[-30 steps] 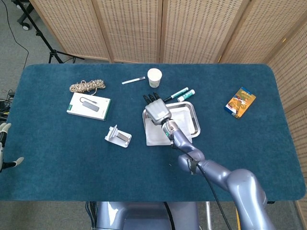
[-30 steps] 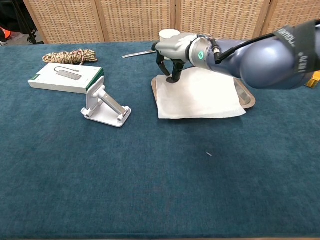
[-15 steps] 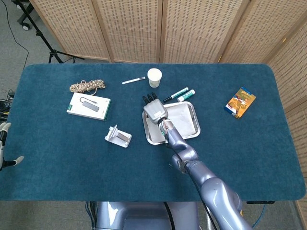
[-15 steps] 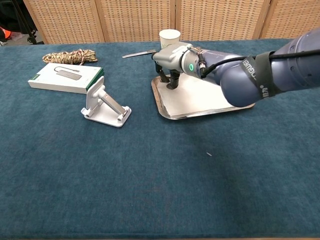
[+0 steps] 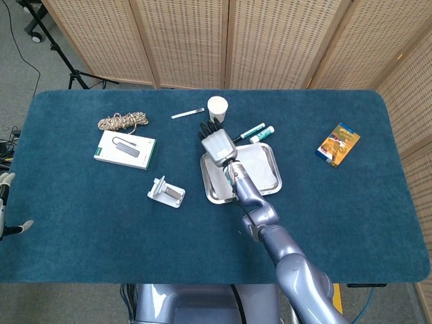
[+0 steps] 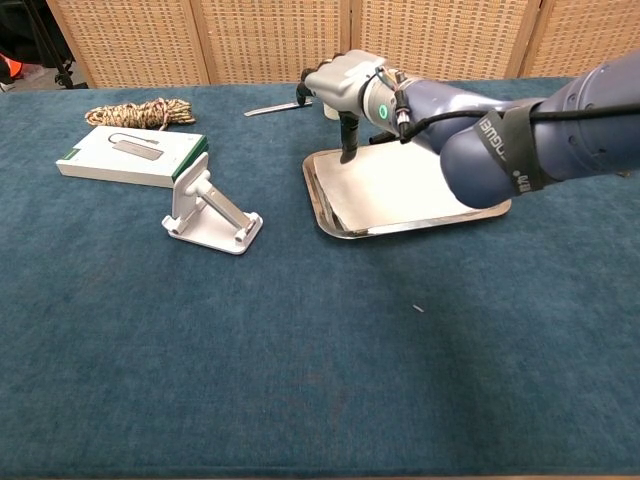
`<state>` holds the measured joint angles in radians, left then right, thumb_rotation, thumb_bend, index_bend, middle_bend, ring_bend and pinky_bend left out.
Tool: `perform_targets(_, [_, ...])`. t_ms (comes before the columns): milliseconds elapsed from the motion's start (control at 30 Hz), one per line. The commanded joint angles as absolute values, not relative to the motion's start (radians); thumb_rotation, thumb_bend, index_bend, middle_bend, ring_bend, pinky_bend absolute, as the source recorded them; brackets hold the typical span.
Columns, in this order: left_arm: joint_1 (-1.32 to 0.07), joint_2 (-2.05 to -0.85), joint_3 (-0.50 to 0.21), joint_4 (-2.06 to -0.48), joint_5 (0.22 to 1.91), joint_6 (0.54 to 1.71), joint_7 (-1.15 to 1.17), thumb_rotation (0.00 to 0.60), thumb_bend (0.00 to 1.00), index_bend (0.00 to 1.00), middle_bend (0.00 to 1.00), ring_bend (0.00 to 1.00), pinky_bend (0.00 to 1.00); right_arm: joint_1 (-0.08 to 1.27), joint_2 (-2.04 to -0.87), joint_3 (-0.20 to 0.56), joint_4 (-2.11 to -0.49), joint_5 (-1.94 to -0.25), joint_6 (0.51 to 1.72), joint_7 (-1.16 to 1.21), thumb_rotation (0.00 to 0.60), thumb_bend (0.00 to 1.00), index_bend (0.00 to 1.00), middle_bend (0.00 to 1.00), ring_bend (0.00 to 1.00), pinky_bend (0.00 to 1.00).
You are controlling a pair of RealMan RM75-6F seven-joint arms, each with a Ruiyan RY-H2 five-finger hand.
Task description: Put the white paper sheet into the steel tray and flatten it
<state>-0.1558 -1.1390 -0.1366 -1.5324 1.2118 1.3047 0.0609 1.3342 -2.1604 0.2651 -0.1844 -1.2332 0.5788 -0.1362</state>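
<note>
White paper sheet (image 6: 400,187) lying flat inside the steel tray (image 6: 322,205) at the centre of the blue worktop (image 6: 300,350). The right hand (image 6: 340,85), fingers pointing forward and holding nothing, is poised above the tray's far left corner; whether a fingertip touches the sheet cannot be told. The left hand (image 5: 5,182) shows only at the left edge, its state indeterminable.

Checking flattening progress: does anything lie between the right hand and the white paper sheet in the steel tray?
Nothing visible does. The right hand hangs over the far left corner of the steel tray, with the white paper sheet lying uncovered inside it.
</note>
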Motion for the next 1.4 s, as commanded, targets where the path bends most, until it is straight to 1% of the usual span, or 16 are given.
perform_targets(33, [-0.155, -1.138, -0.135, -1.535, 1.217, 1.308, 0.059, 0.600, 0.00, 0.00, 0.00, 0.00, 0.00, 1.332, -2.143, 0.280, -0.210, -1.225, 0.594, -0.120, 0.600, 0.12, 0.16, 0.04, 0.00, 0.00])
perform_targets(133, [-0.153, -1.136, -0.132, -1.539, 1.224, 1.311, 0.055, 0.600, 0.00, 0.00, 0.00, 0.00, 0.00, 1.322, -2.118, 0.309, -0.265, -1.205, 0.614, -0.075, 0.600, 0.32, 0.17, 0.06, 0.00, 0.00])
perform_targets(200, [-0.152, -1.133, -0.128, -1.543, 1.231, 1.313, 0.051, 0.600, 0.00, 0.00, 0.00, 0.00, 0.00, 1.306, -2.089, 0.336, -0.334, -1.183, 0.619, -0.028, 0.600, 0.54, 0.19, 0.08, 0.00, 0.00])
perform_targets(233, [-0.152, -1.132, -0.127, -1.545, 1.235, 1.313, 0.048, 0.600, 0.00, 0.00, 0.00, 0.00, 0.00, 1.294, -2.065, 0.343, -0.382, -1.179, 0.622, -0.010, 0.600, 0.60, 0.20, 0.09, 0.00, 0.00])
perform_targets(300, [-0.151, -1.129, -0.124, -1.547, 1.243, 1.316, 0.043, 0.600, 0.00, 0.00, 0.00, 0.00, 0.00, 1.265, -2.013, 0.347, -0.482, -1.179, 0.636, 0.015, 0.600, 0.77, 0.24, 0.14, 0.01, 0.00])
perform_targets(400, [-0.149, -1.125, -0.120, -1.551, 1.254, 1.319, 0.034, 0.600, 0.00, 0.00, 0.00, 0.00, 0.00, 1.204, -1.896, 0.326, -0.683, -1.197, 0.654, 0.013, 0.600, 0.95, 0.27, 0.18, 0.06, 0.04])
perform_targets(433, [-0.148, -1.122, -0.118, -1.553, 1.257, 1.319, 0.028, 0.600, 0.00, 0.00, 0.00, 0.00, 0.00, 1.179, -1.847, 0.317, -0.766, -1.200, 0.663, 0.003, 0.600, 0.98, 0.28, 0.19, 0.07, 0.05])
perform_targets(467, [-0.148, -1.121, -0.117, -1.554, 1.259, 1.319, 0.025, 0.600, 0.00, 0.00, 0.00, 0.00, 0.00, 1.162, -1.816, 0.312, -0.819, -1.199, 0.669, -0.007, 0.600, 1.00, 0.29, 0.20, 0.09, 0.06])
perform_targets(533, [-0.147, -1.117, -0.115, -1.557, 1.267, 1.320, 0.018, 0.600, 0.00, 0.00, 0.00, 0.00, 0.00, 1.120, -1.737, 0.299, -0.952, -1.189, 0.679, -0.038, 0.600, 1.00, 0.30, 0.22, 0.11, 0.06])
perform_targets(567, [-0.146, -1.116, -0.113, -1.558, 1.273, 1.321, 0.014, 0.600, 0.00, 0.00, 0.00, 0.00, 0.00, 1.098, -1.694, 0.291, -1.024, -1.180, 0.687, -0.060, 0.600, 1.00, 0.31, 0.25, 0.12, 0.07])
perform_targets(667, [-0.144, -1.112, -0.107, -1.560, 1.287, 1.326, 0.006, 0.600, 0.00, 0.00, 0.00, 0.00, 0.00, 1.049, -1.604, 0.276, -1.175, -1.141, 0.714, -0.129, 0.600, 1.00, 0.32, 0.31, 0.15, 0.09])
perform_targets(767, [-0.140, -1.109, -0.101, -1.564, 1.302, 1.335, -0.003, 0.600, 0.00, 0.00, 0.00, 0.00, 0.00, 1.010, -1.540, 0.260, -1.284, -1.093, 0.744, -0.196, 0.600, 1.00, 0.34, 0.33, 0.16, 0.09])
perform_targets(967, [-0.131, -1.101, -0.094, -1.573, 1.322, 1.352, -0.019, 0.600, 0.00, 0.00, 0.00, 0.00, 0.00, 0.951, -1.476, 0.219, -1.413, -1.036, 0.794, -0.264, 0.600, 1.00, 0.35, 0.34, 0.16, 0.09])
perform_targets(1067, [-0.126, -1.097, -0.091, -1.577, 1.331, 1.362, -0.023, 0.600, 0.00, 0.00, 0.00, 0.00, 0.00, 0.930, -1.463, 0.196, -1.446, -1.024, 0.814, -0.292, 0.600, 1.00, 0.35, 0.34, 0.16, 0.10])
perform_targets(1167, [-0.121, -1.096, -0.090, -1.580, 1.336, 1.374, -0.021, 0.600, 0.00, 0.00, 0.00, 0.00, 0.00, 0.916, -1.473, 0.173, -1.436, -1.014, 0.819, -0.305, 0.600, 1.00, 0.35, 0.34, 0.16, 0.11])
perform_targets(1400, [-0.114, -1.101, -0.087, -1.589, 1.348, 1.397, -0.003, 0.600, 0.00, 0.00, 0.00, 0.00, 0.00, 0.900, -1.547, 0.127, -1.293, -1.028, 0.792, -0.296, 0.600, 1.00, 0.35, 0.34, 0.16, 0.11])
